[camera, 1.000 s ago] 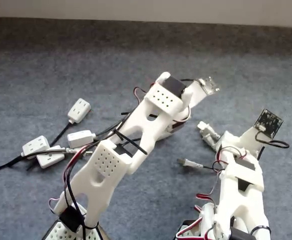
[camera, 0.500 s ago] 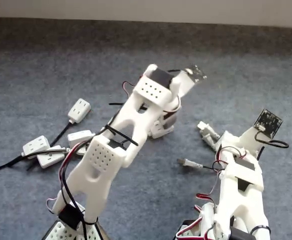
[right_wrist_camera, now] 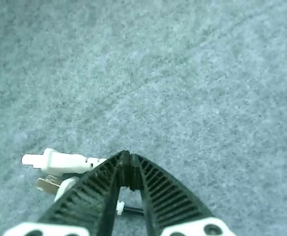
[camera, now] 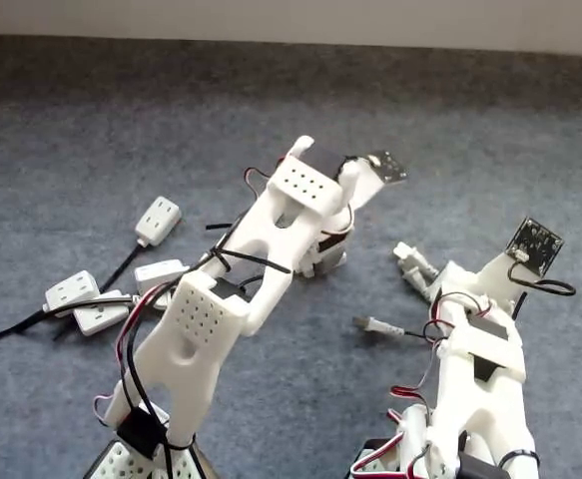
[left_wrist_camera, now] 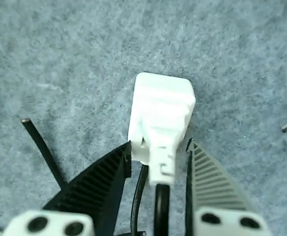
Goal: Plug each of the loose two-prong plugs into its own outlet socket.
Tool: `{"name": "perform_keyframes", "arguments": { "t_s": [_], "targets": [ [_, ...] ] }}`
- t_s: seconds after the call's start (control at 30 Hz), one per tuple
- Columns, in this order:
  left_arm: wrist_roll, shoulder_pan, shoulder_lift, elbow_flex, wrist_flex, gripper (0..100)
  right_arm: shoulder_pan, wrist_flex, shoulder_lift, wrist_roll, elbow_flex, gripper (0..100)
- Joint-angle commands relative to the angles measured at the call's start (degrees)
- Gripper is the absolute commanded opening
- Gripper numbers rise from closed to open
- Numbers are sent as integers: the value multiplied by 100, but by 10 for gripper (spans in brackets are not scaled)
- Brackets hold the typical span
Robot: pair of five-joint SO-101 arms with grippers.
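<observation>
Left end effector [left_wrist_camera: 159, 145] part open around the seated plug; right end effector [right_wrist_camera: 127, 155] clenched.

Outlet sockets, white plastic blocks: five. Four cluster at 9 o'clock in the high view: upper socket [camera: 158, 220], outer socket [camera: 70, 290], lower socket [camera: 99, 318] and inner socket [camera: 159, 273]. The fifth is the centre socket [left_wrist_camera: 161, 110].
Loose white two-prong plugs: three, at 3 to 4 o'clock: two upper plugs [camera: 411, 261] and lower plug [camera: 373, 323].
Plugs already in: one, the seated plug [left_wrist_camera: 160, 167].
White plastic robot arms: two, left arm [camera: 201, 329] and right arm [camera: 480, 379].
Black-fingered grippers: two, left gripper [left_wrist_camera: 159, 145] and right gripper [right_wrist_camera: 129, 155].
</observation>
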Motion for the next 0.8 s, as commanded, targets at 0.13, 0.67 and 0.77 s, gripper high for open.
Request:
{"name": "perform_keyframes", "arguments": {
  "t_s": [0.13, 0.67, 0.77],
  "targets": [
    [-18, -31, 268, 4, -440, 181, 66, -127, -110, -53, -4, 7],
    [0, -462, 154, -3398, -686, 53, 66, -127, -127, -53, 4, 7],
    [0, -637, 136, -3618, -1398, 57, 66, -127, -127, -53, 4, 7]
  ]
}}
